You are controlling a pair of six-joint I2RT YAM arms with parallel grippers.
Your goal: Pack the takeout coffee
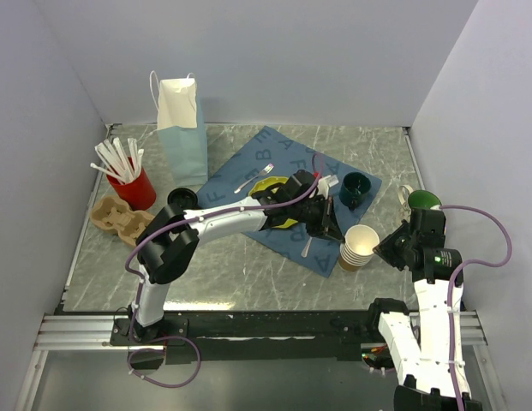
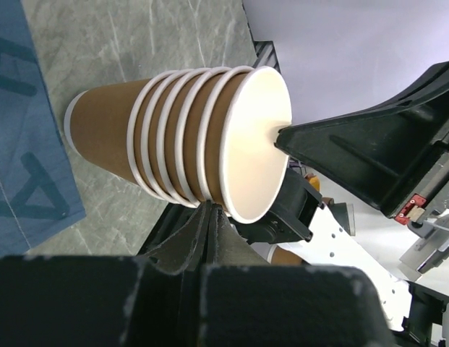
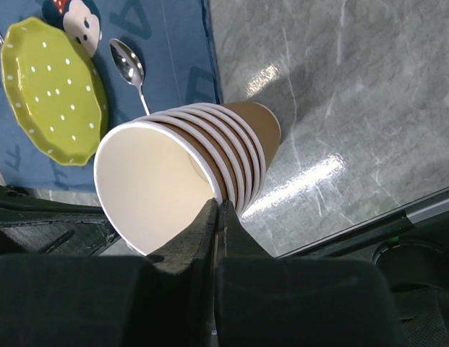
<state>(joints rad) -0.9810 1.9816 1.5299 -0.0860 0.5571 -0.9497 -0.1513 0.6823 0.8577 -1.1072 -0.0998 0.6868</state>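
On the far left of the grey marble table (image 1: 248,278) stands a red cup (image 1: 137,190) full of white wrapped sticks, with a cardboard cup carrier (image 1: 118,219) just in front of it. Next comes a white and pale-blue paper bag (image 1: 182,128), upright by the back wall. The takeout coffee (image 1: 182,199) sits just in front of the bag, between the red cup and a blue lettered cloth (image 1: 248,193) (from above, mostly its black lid shows). On the cloth lie a fork (image 1: 253,177) and a yellow-green dotted plate (image 3: 54,90). The left gripper (image 2: 210,217) reaches across them, its jaws pressed together and its tips against the rims of a stack of lidless paper cups (image 1: 360,247). The stack stands just beside the cloth's edge. A spoon (image 3: 130,69) lies near the stack, and a dark green mug (image 1: 355,188) stands behind it. The right gripper (image 3: 216,213) meets the top cup's rim from the other side, jaws likewise closed; I cannot tell whether either one pinches the paper wall. A green mug (image 1: 422,201) stands farthest right.
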